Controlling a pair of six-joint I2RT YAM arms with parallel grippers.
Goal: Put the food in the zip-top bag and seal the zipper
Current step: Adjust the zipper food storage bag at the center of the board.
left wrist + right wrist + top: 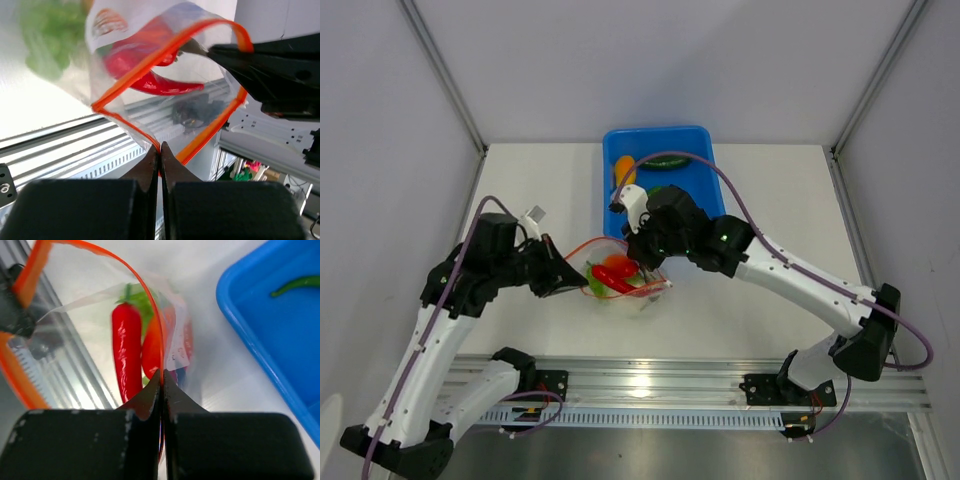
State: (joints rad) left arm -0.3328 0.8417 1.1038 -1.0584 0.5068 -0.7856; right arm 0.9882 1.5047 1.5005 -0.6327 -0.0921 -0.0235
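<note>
Rail of silver metal (650, 385) along the near edge of the white surface (780, 200). Just past it, left black end effector (160, 150), pinched tight on the thin red-orange zipper strip (125, 87) of the clear crinkly plastic zip-top bag (632, 298). Bag between both end effectors, mouth pulled into a wide loop, not sealed. Inside, long red toy chili (126, 350) beside something red-orange and something green, too blurry to name. Right black end effector (162, 377) on the far side of the mouth, squeezed tight on the same strip. Farther back, blue plastic tub (608, 205), just beside the bag, with green toy chili (668, 162) and orange-yellow toy pepper (625, 172) lying inside.
</note>
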